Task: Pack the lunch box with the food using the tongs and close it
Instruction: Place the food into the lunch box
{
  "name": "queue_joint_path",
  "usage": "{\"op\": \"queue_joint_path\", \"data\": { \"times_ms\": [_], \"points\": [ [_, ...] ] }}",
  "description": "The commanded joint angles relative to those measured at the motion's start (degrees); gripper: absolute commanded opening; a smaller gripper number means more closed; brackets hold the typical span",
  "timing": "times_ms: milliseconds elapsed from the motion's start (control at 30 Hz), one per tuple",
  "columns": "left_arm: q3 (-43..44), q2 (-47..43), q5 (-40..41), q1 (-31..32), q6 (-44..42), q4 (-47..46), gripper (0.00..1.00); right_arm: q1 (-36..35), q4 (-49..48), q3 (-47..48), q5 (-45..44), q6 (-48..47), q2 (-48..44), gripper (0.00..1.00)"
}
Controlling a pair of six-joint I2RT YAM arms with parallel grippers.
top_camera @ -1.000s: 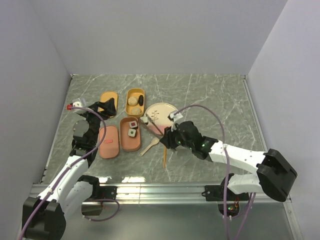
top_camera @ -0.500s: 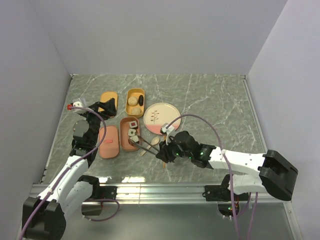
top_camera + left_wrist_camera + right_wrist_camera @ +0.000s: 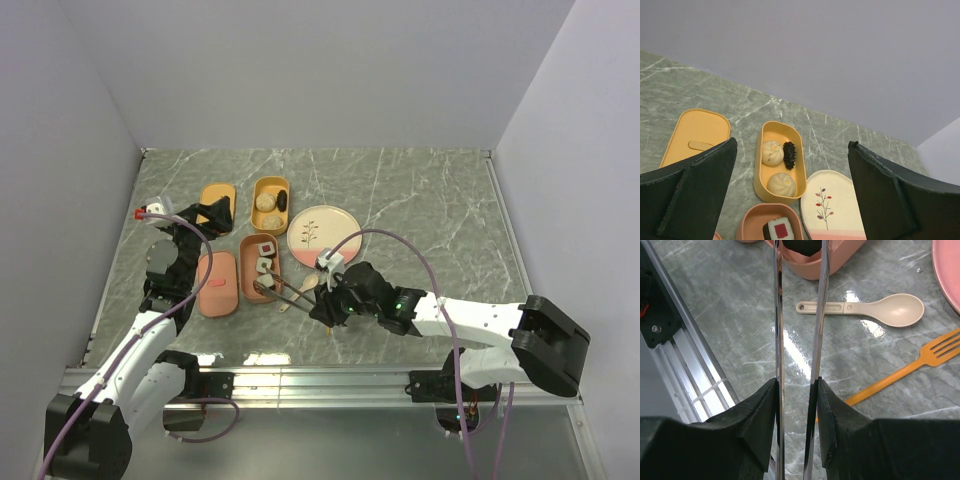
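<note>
Since a second ago the right gripper point(image 3: 335, 300) has swung from the plate point(image 3: 322, 218) toward the near left. Its fingers are half closed on the joined end of the tongs point(image 3: 778, 315). Their long axis runs away from the fingers, up-left in the top view, with the tips over the near end of the pink box point(image 3: 244, 268), beside the sushi rolls point(image 3: 265, 249). The wrist view cuts the tips off, but a dark-wrapped sushi roll shows between the arms. The left gripper point(image 3: 792, 145) hangs spread wide and empty, unmoved, over the yellow lid point(image 3: 760, 172).
</note>
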State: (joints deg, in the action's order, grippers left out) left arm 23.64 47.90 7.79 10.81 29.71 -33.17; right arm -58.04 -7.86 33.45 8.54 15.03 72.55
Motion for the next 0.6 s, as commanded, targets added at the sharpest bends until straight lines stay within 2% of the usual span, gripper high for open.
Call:
{"op": "queue_joint_path", "data": {
  "times_ms": [0,267,567],
  "points": [
    [-0.35,-0.18,-0.85,-0.26,0.78,-2.25,0.99,-0.49,-1.46,2.85,0.34,-1.14,0.31,0.27],
    [-0.35,-0.44,-0.85,-0.26,0.7,-2.16,1.0,-0.49,-1.28,3.2,0.17,-1.32,0.92,0.44],
    [-0.35,-0.44,-0.94,-0.26,0.7,-2.25,1.0,-0.49,-1.11,3.37,-0.1,-1.58,1.36,0.52]
  ]
}}
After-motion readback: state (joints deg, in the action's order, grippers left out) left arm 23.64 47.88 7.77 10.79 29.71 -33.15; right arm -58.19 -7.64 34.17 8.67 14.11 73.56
